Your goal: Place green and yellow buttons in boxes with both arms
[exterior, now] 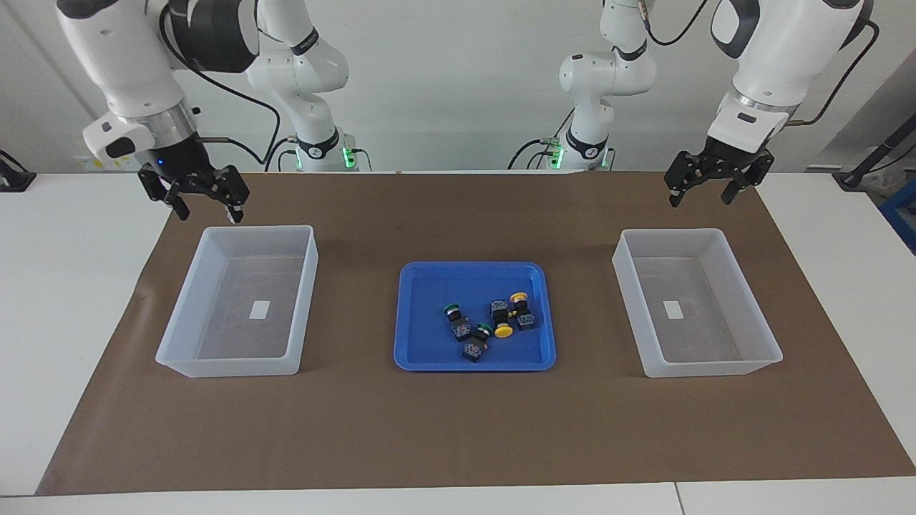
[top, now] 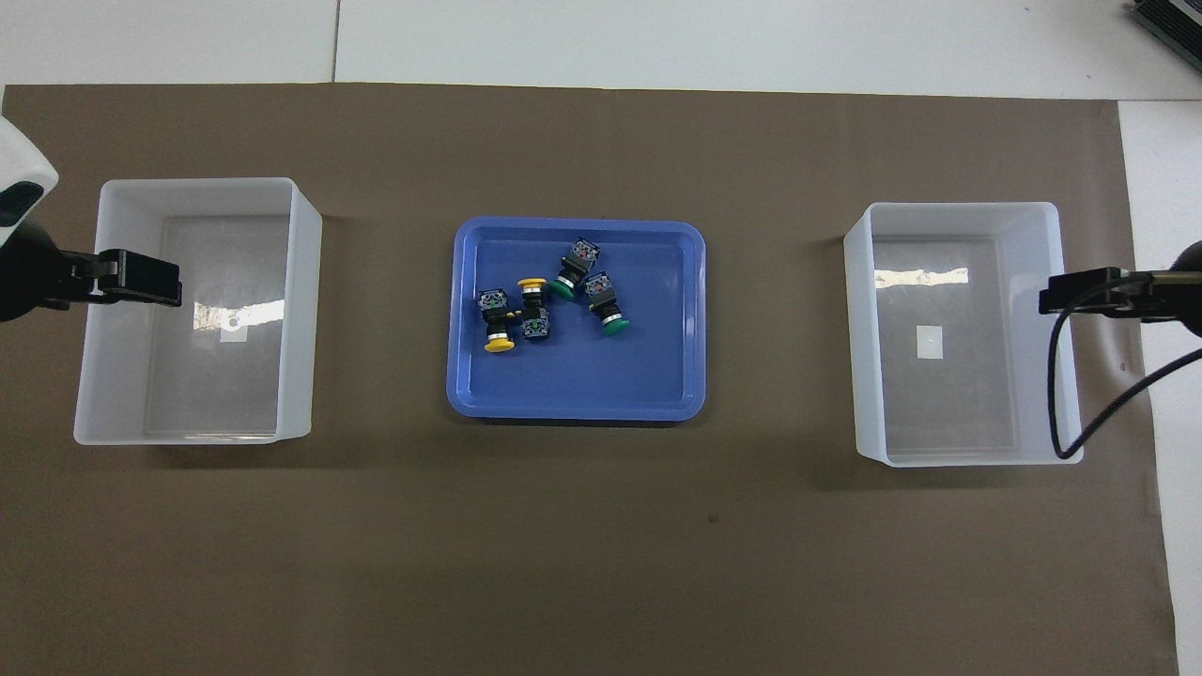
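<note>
Facing view. Brown mat (exterior: 458,429) spread over white table (exterior: 71,286). Right gripper (exterior: 207,204) raised, jaws spread wide and empty, hanging over the robot-side edge of one clear box (exterior: 179,336). Left gripper (exterior: 705,193) likewise raised, jaws wide apart, nothing held, over the mat just short of the robot-side wall of the second clear box (exterior: 758,336). Between the two pairs of jaws and well apart from both: blue tray (exterior: 422,343) holding all four buttons in a loose cluster. Green buttons (exterior: 452,310) and (exterior: 485,330) toward the right gripper's end of the cluster; yellow buttons (exterior: 519,297) and (exterior: 504,330) toward the left gripper's end. Both boxes bare except for a small white sticker (exterior: 260,310) inside each.

Overhead view. Left gripper (top: 141,278) entering over the outer wall of its box (top: 300,310); right gripper (top: 1080,293) over the outer wall of the other box (top: 859,347). Tray (top: 470,376) midway between them. Yellow caps (top: 532,283) and (top: 500,345) on the side toward the left jaws, green caps (top: 562,290) and (top: 616,327) toward the right jaws, black bodies touching or nearly so.
</note>
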`<state>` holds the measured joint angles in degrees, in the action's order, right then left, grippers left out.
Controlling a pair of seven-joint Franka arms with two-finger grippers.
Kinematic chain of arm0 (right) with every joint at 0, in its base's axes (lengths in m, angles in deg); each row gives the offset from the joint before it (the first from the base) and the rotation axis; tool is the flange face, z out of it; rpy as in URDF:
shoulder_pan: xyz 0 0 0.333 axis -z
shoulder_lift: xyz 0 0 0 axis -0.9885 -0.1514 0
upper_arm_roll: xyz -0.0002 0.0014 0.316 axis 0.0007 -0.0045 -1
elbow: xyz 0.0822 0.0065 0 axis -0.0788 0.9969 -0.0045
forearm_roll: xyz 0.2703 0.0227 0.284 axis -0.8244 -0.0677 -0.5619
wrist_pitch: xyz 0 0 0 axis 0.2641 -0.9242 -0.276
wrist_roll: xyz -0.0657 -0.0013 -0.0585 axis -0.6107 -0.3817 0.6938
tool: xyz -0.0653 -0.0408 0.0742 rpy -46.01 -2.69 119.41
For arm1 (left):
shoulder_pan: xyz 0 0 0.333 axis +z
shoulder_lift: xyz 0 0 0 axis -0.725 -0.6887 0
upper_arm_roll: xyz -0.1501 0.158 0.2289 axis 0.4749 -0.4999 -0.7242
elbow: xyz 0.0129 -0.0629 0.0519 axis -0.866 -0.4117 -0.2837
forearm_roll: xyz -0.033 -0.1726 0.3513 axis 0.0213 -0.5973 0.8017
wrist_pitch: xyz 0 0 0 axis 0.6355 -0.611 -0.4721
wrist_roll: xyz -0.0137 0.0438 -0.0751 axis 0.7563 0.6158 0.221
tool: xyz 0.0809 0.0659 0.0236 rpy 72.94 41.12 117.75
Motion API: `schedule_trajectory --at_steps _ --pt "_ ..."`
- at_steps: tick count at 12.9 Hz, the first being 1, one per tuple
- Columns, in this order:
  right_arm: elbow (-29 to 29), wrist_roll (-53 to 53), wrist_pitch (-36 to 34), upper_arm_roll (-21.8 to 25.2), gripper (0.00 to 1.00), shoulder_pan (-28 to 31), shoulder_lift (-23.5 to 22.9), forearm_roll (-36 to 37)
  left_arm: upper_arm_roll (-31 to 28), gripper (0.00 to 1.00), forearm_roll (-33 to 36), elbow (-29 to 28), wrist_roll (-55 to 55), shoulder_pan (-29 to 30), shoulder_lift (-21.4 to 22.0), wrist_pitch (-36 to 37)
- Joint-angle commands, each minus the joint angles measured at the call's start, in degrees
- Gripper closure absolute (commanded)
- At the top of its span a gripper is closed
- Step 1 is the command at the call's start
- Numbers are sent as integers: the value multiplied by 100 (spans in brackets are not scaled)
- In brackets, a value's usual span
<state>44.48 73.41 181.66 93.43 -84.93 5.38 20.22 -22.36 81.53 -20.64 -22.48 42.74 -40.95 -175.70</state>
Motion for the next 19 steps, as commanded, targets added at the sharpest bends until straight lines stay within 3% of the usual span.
schedule_trajectory --at_steps 1,13,19 --pt "-555 -116 -658 -14 0 91 -116 81 -44 0 -58 -190 32 -32 148 -75" --pt "-310 -63 -678 -41 0 91 33 64 -52 0 -119 -314 23 -5 192 -127" --pt "-310 -72 -705 -41 0 47 42 72 -44 0 -128 -648 14 -84 307 -356"
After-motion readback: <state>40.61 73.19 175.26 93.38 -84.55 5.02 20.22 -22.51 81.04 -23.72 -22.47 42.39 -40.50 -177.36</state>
